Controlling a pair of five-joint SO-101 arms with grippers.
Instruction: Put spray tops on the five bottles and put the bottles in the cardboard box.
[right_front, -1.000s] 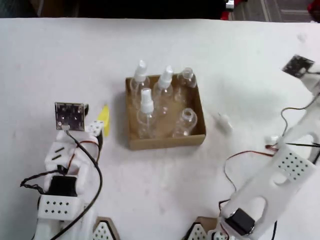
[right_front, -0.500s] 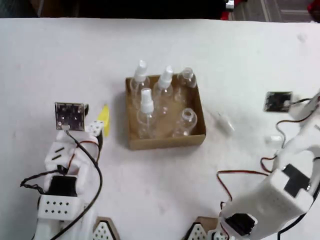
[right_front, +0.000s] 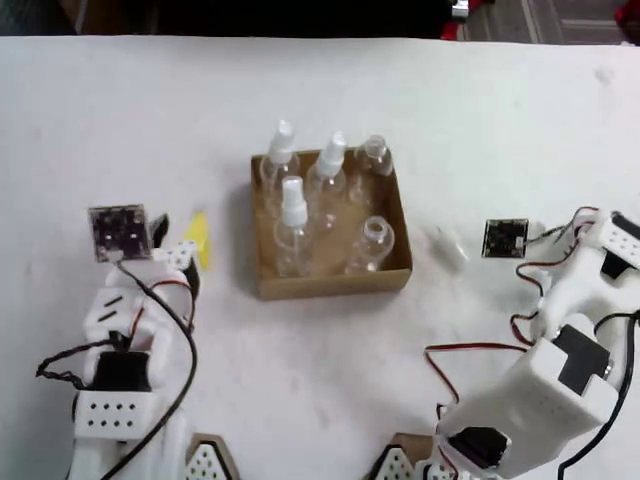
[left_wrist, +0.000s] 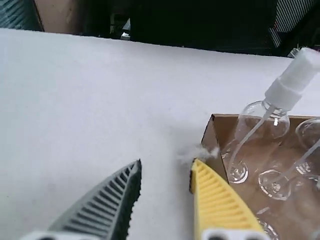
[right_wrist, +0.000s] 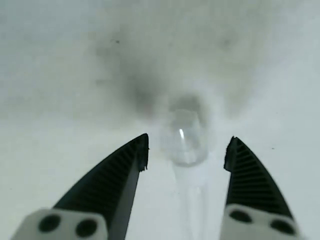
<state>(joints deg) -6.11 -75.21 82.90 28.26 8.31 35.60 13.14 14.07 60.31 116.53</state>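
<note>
Bottles (right_front: 293, 235), five, stand in the cardboard box (right_front: 330, 286) at frame centre, three capped. Loose spray top (right_front: 450, 245) lies right of it, facing the right gripper (right_wrist: 187, 146), released. Left gripper (left_wrist: 166, 169) likewise released, near box corner.

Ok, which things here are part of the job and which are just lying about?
Job: cardboard box; five bottles, two uncapped; loose spray top at right gripper's open jaws.
Lying about: arm cables; unclear pale speck, far right.
</note>
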